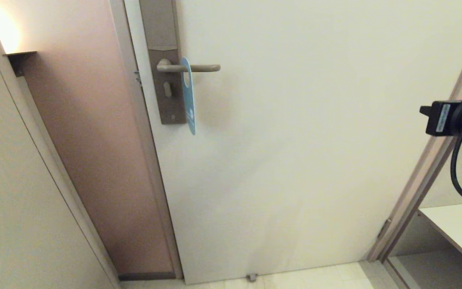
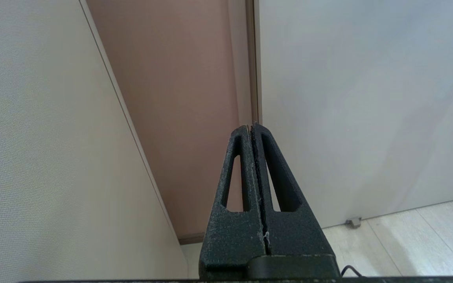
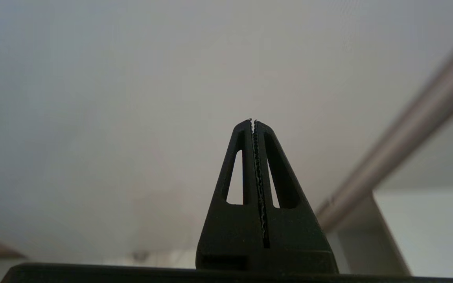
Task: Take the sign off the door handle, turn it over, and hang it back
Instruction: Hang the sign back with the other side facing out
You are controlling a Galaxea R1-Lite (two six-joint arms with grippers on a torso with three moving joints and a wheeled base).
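Note:
The sign [image 1: 188,96] hangs on the door handle [image 1: 203,68], seen nearly edge-on with its blue side showing, next to the tall backplate [image 1: 166,60] at the upper left of the door. My right arm [image 1: 451,118] comes in at the far right edge, well away from the handle. In the right wrist view the right gripper [image 3: 253,121] is shut and empty, facing the plain door, with no sign in sight. The left gripper [image 2: 252,126] is shut and empty too, low down and pointing at the door's edge near the floor.
The pale door [image 1: 315,140] fills the middle. A beige wall panel [image 1: 14,200] stands close on the left. On the right are the door frame [image 1: 427,160] and a white shelf [image 1: 459,224]. A small door stop [image 1: 251,277] sits on the floor.

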